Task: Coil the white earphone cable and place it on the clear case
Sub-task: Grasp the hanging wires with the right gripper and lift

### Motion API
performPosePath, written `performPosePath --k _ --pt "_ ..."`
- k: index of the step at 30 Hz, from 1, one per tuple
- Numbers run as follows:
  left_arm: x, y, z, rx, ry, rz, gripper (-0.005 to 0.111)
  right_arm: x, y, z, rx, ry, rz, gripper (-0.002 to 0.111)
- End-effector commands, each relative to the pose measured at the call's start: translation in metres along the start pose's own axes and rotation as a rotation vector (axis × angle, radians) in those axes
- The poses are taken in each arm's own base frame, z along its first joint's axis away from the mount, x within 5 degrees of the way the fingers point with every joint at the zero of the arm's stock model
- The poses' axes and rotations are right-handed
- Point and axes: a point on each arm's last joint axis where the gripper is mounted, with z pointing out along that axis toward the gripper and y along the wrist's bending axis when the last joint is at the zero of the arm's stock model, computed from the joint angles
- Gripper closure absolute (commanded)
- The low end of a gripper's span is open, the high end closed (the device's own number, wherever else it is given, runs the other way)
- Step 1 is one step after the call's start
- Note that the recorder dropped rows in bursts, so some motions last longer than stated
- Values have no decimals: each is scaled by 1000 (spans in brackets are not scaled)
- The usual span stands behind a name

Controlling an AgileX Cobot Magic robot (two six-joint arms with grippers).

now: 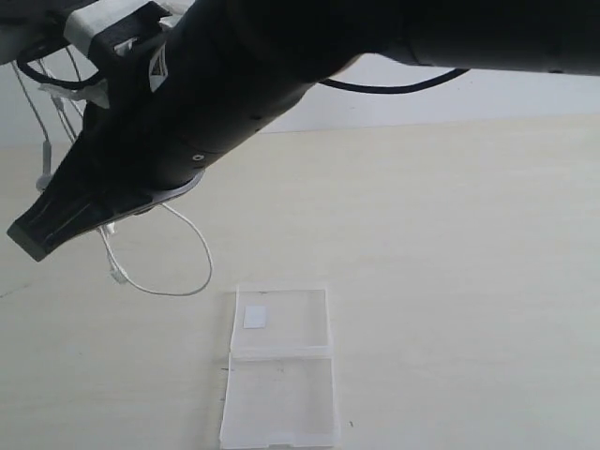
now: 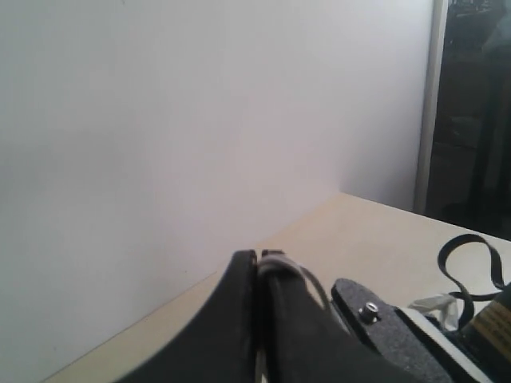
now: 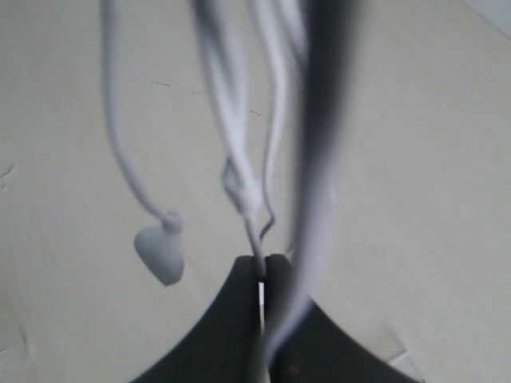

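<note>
At the far left of the exterior view the white earphone cable (image 1: 174, 294) is hanging in several thin strands from high up, where the left gripper (image 2: 257, 259) is pointing toward the wall (image 2: 160, 120). Its jaws are pressing together with a white strand showing at their tips. Just to the right, the right gripper (image 3: 261, 271) is reaching across the middle on its dark arm. Its jaws are also closing tight on a bunch of strands, while one earbud (image 3: 161, 254) is dangling free beside them. Below that arm a slack loop is drooping toward the table (image 1: 450, 281); whether it is touching the surface cannot be told. The cable is looking very light and limp. It is likely to slip and spring out of any coil, so it is best pinched where strands are gathered, not at a loose end or a bud. As it is hanging, it has no single heading: strands are running mostly downward, then curving into the loop. Further right and nearer the camera, the clear case (image 1: 281, 403) is lying open and flat, apart from the loop. Its long axis is running away from the camera, and the half with the small white label (image 1: 254, 317) is the farther one. Nothing is resting on it yet.
</note>
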Motion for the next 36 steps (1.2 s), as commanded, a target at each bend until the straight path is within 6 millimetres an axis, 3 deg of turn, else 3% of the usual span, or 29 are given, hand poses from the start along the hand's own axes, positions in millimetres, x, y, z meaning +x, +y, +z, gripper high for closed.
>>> performPosePath --k 1,8,11,20,25,36 --pt "-9 -2 -3 -1 -39 -33 107 6 1 9 -14 45 13 108" --pt "-9 0 -3 -15 -40 -35 107 6 5 5 -57 61 26 108" --pt "-9 2 -3 -32 -44 -35 107 7 5 5 -58 65 26 101" --pt "-10 5 -3 -70 -51 -36 107 6 5 5 -56 52 29 53" --pt "-10 7 -3 -86 -54 -26 107 5 5 3 -55 47 47 37" --pt "-6 14 3 -127 -37 -7 107 0 12 -34 -101 45 75 34"
